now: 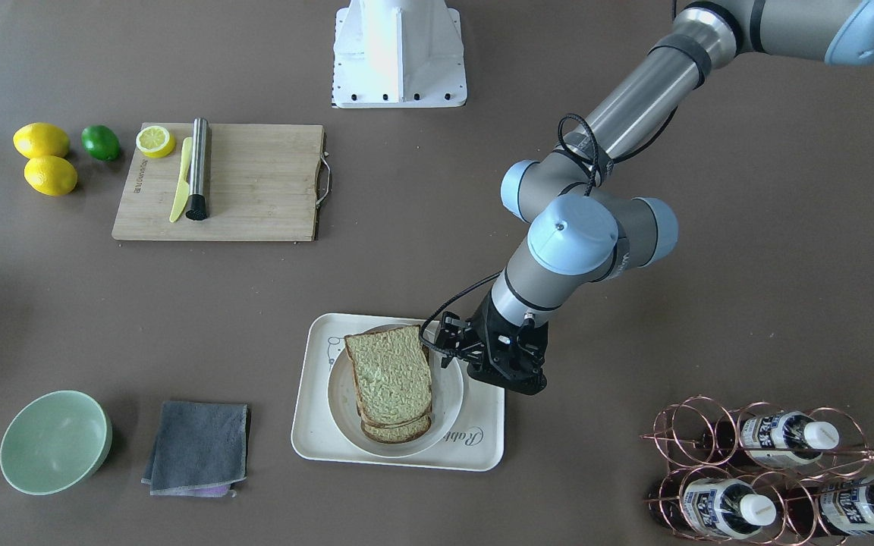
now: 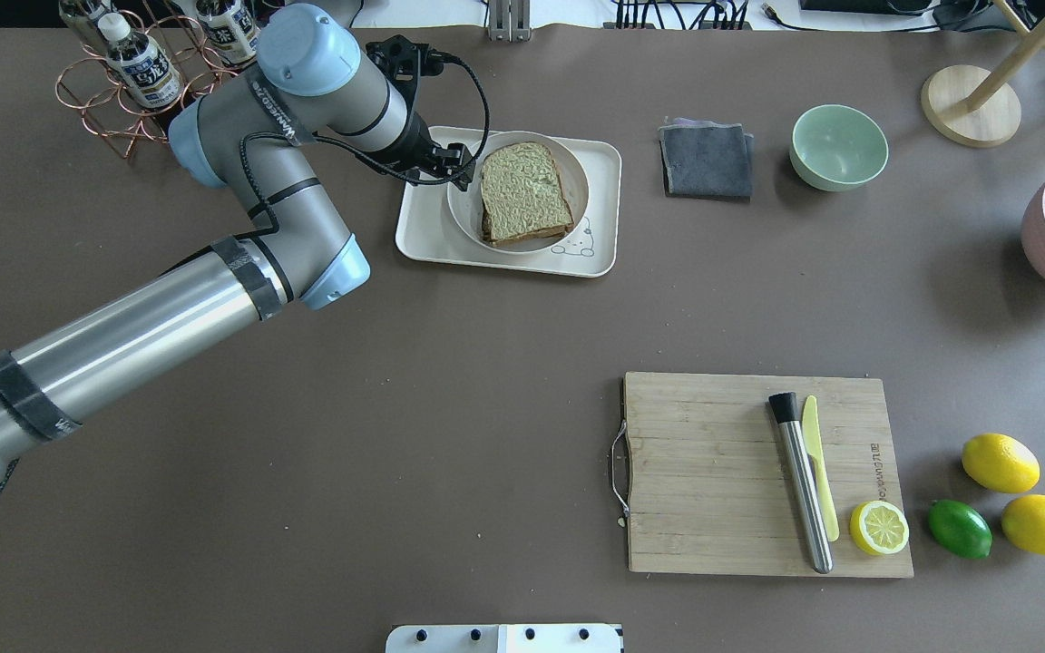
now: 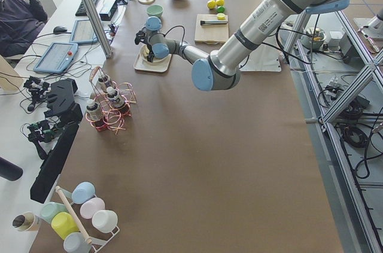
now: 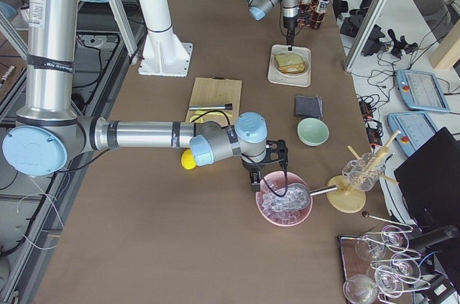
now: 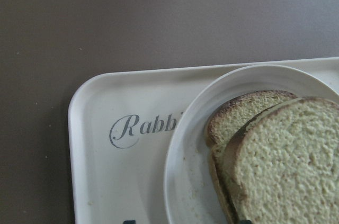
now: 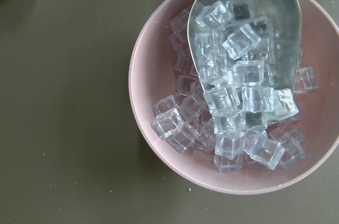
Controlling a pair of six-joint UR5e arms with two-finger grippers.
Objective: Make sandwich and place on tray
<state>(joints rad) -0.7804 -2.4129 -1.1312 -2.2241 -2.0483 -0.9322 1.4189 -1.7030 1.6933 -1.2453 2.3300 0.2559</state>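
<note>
The sandwich (image 1: 390, 379) is two brown-crusted bread slices stacked slightly offset on a round white plate (image 1: 448, 394). The plate rests on the cream tray (image 1: 315, 432) with the "Rabbit" script. No egg shows. The sandwich also shows in the overhead view (image 2: 522, 190) and the left wrist view (image 5: 280, 160). My left gripper (image 2: 461, 172) hangs over the plate's rim beside the bread, open and empty; two dark fingertips peek in at the bottom of the wrist view. My right gripper (image 4: 267, 178) hovers over a pink ice bowl; it is open.
A wooden cutting board (image 2: 758, 472) holds a metal muddler, a yellow knife and a lemon half, with lemons and a lime beside it. A green bowl (image 2: 838, 145) and grey cloth (image 2: 707, 159) lie near the tray. A copper bottle rack (image 2: 137, 77) stands behind my left arm. The pink bowl (image 6: 143, 75) holds ice and a scoop (image 6: 243, 33).
</note>
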